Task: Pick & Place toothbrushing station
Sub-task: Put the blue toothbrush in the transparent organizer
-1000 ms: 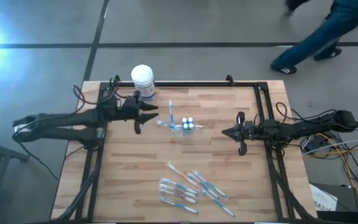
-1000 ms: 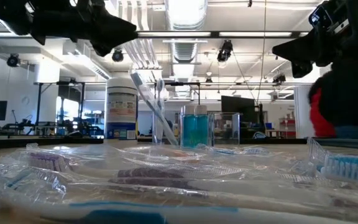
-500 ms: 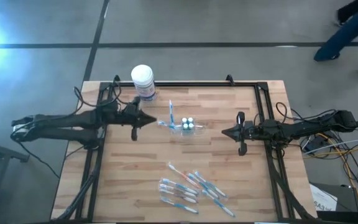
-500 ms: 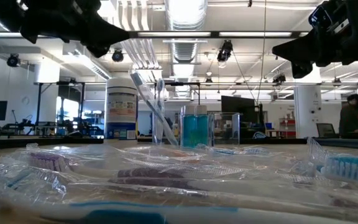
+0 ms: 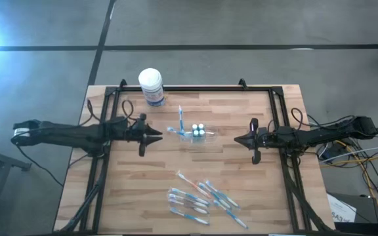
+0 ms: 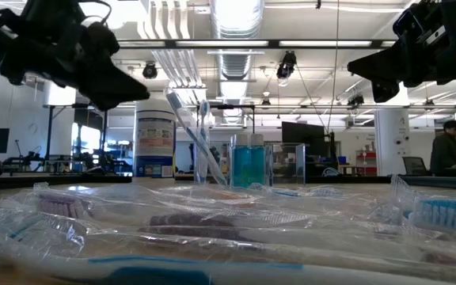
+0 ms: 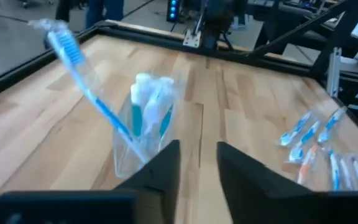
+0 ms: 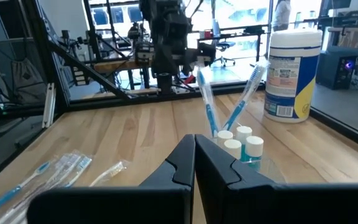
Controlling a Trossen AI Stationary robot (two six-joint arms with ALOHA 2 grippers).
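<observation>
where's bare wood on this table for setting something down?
Free: the strip between the clear plastic cup and the pile of wrapped blue-and-white toothbrushes; the near-left corner beside that pile; the far-right corner behind the right tool. Crowded: around the cup, between the left tool and the right one.

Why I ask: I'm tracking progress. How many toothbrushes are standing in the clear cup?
2. Both stand in the cup: one toothbrush tilts toward the tub, the other toward the left arm. None seems hidden.

left claw (image 5: 156,136) lowered, person gone
</observation>
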